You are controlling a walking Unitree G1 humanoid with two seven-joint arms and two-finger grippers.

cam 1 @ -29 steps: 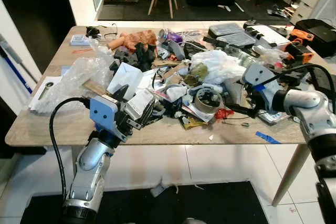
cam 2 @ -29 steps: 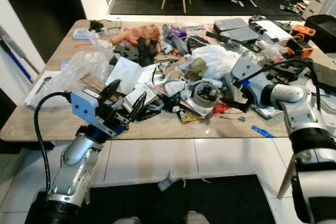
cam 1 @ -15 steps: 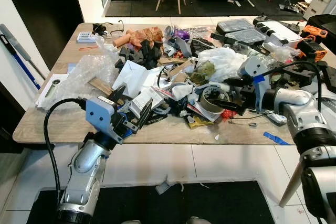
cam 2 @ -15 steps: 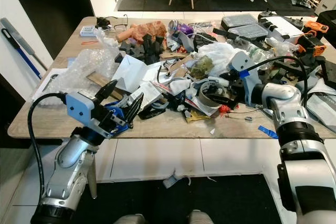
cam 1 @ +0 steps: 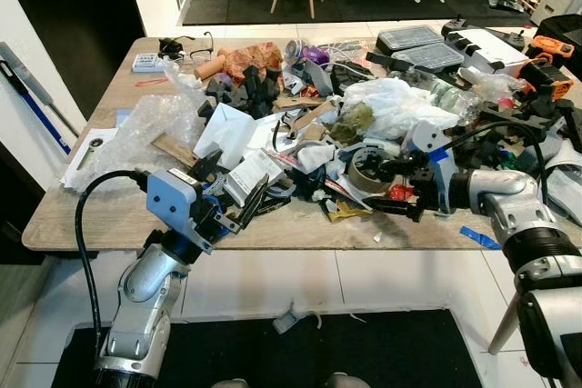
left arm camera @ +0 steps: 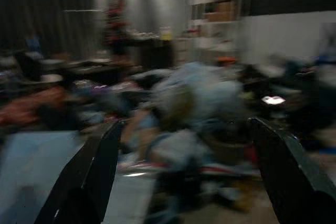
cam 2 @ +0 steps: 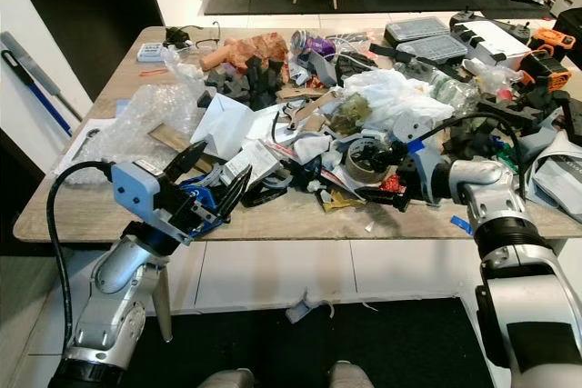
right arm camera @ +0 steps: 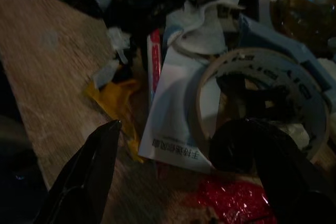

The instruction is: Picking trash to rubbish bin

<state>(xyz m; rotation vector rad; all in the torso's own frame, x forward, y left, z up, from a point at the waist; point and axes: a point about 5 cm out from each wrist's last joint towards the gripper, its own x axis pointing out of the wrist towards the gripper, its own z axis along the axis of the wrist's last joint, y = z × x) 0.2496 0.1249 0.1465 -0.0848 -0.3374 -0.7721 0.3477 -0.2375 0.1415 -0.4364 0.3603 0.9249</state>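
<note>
Black fingers of right gripper [cam 1: 393, 186] spread wide beside tape roll [cam 1: 367, 170]; left gripper [cam 1: 232, 199] likewise wide.

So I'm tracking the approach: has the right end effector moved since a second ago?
Yes. The right end effector has slid toward the robot's left, closing on the tape roll.

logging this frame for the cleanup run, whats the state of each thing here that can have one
left claw: open, empty, at the table's near edge
right claw: open, empty, beside the tape roll
tape roll: lying flat in the trash pile, ungripped
white plastic bag: crumpled on the pile
bubble wrap: bunched up on the table
clear lidded boxes: closed, at the far side
table: cluttered with trash
</note>
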